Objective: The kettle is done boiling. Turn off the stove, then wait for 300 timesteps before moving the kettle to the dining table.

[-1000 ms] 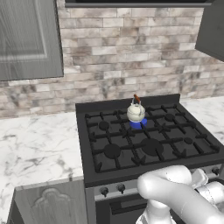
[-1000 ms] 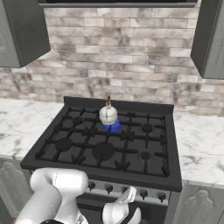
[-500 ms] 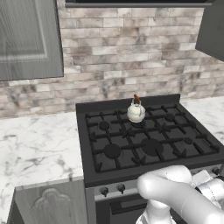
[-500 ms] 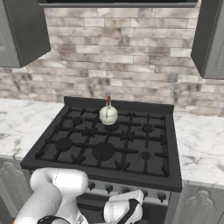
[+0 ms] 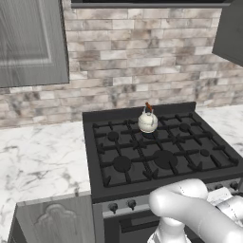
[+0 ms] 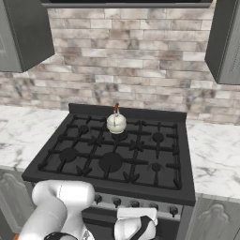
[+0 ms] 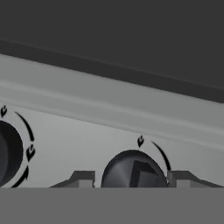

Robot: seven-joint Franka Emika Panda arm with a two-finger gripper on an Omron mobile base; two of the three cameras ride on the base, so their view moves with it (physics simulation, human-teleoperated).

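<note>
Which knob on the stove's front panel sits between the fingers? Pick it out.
The knob at the bottom centre of the hand view, flanked by the two fingers. The other knob sits apart at the left edge, with no finger beside it.

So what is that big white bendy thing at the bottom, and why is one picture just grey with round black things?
The white thing is a robot arm, seen from behind by two cameras, one on each side. It faces a black stove with a little cream kettle on a back burner. The grey picture comes from a camera on the robot's hand, right up close to the stove's front. The round black things are knobs. The pincer has one fingertip on each side of a knob; whether it squeezes is hard to tell.
</note>
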